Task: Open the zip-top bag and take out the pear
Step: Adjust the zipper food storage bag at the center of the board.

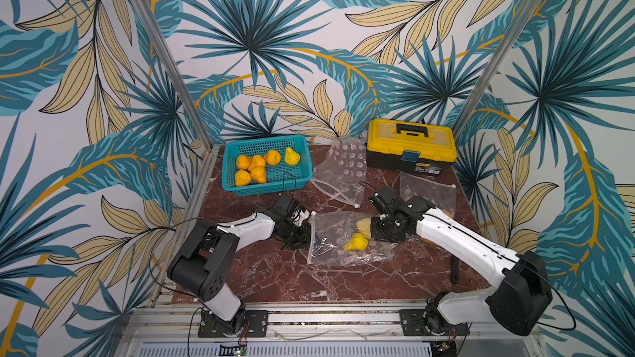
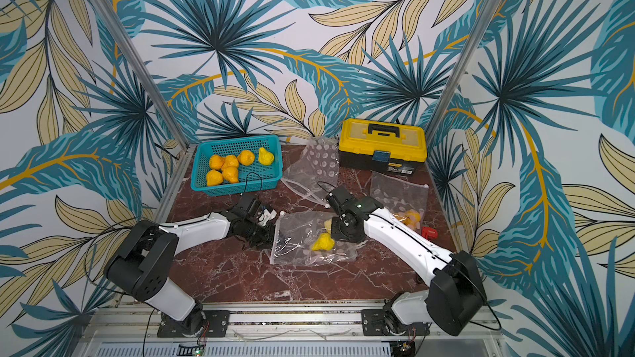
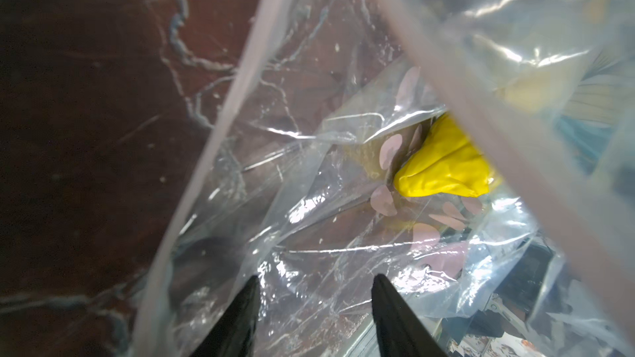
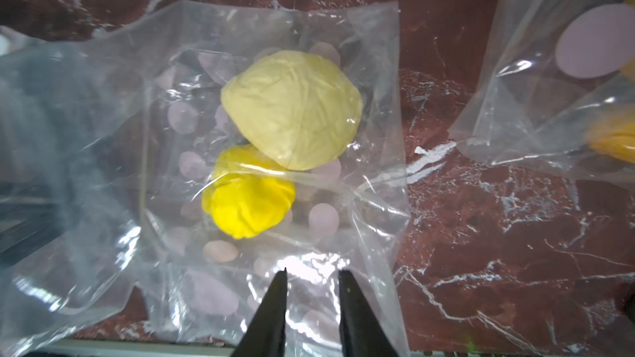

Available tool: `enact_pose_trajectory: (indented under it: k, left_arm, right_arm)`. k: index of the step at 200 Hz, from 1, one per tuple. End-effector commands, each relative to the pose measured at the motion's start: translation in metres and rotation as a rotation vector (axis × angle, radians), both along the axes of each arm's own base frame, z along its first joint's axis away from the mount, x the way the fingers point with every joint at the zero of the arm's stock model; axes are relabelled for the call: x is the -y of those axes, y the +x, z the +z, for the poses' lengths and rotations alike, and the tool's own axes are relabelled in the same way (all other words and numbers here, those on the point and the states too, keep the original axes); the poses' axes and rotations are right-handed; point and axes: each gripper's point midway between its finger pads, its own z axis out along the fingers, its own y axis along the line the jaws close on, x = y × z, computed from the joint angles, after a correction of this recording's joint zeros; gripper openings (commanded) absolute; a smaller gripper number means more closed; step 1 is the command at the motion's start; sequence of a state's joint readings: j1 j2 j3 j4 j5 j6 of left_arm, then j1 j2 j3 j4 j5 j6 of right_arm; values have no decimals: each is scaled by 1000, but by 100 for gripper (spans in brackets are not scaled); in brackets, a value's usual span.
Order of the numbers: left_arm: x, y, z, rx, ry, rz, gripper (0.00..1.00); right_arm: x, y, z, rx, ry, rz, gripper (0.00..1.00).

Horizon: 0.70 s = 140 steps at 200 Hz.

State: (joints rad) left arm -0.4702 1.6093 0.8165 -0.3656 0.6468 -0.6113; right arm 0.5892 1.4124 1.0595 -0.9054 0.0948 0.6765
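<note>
The clear zip-top bag (image 1: pixel 330 235) with pale dots lies on the marble table between both arms. Inside it are a bright yellow pear (image 1: pixel 355 242) and a paler one (image 1: pixel 364 225) next to it. In the left wrist view my left gripper (image 3: pixel 316 278) is open, its fingers inside the bag's spread mouth and the zip strips passing on either side; the yellow pear (image 3: pixel 443 166) lies ahead, apart from the fingers. In the right wrist view my right gripper (image 4: pixel 313 271) hangs over the bag's closed end, narrowly open, with film showing in the gap; the yellow pear (image 4: pixel 249 200) and the pale one (image 4: pixel 292 108) lie beyond it.
A teal basket (image 1: pixel 268 145) holding several orange fruits and a yellow pear stands at the back left. A yellow toolbox (image 1: pixel 410 144) is at the back right. An empty bag (image 1: pixel 340 170) lies behind the arms and another bag (image 1: pixel 427 190) sits by the right arm. A small red object (image 2: pixel 429 233) lies at the right.
</note>
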Motion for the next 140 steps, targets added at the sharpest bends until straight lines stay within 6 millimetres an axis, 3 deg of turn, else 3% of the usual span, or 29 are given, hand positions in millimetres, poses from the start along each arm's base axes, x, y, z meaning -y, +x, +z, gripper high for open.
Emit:
enact_pose_trajectory:
  k: [1,51,96,140]
  left_arm:
    - [6,4,16,33,-4,-3,55]
    - [22,5,24,62,-7,-38,62]
    - [39,14,26,115,33,-60,72]
    - [59,6,10,106,82,-123,73]
  right_arm:
    - [-6,21,-19,69,6,-43,27]
    - [-44,38,-68,46,140,-18,26]
    - [-74,44,-89,41,274,37,24]
    - [-88,47,-99,28,339,39,24]
